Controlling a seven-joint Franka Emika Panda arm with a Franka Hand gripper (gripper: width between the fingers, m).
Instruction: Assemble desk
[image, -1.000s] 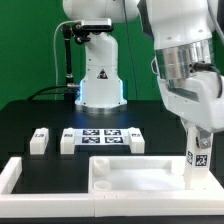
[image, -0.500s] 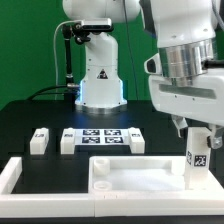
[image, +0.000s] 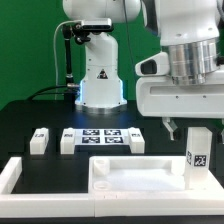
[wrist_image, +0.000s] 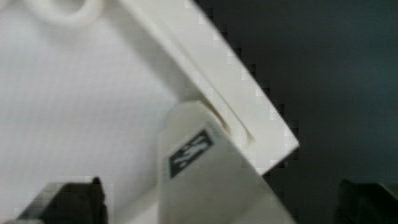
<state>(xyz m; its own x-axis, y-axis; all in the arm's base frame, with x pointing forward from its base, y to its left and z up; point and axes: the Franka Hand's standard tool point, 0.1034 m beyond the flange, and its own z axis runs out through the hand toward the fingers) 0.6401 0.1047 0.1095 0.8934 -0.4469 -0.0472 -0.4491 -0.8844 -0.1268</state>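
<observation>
Standing upright at the white tray top's (image: 140, 180) lower-right corner, one tagged leg (image: 198, 152); gripper (image: 190, 122) open above, spare legs (image: 39, 140) mid-left.

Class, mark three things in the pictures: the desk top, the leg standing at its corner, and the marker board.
desk top (image: 140, 176): exterior view, bare inner floor.
standing leg (image: 199, 143): exterior view, front face above its tag.
marker board (image: 100, 136): exterior view, centre, between the tags.
</observation>
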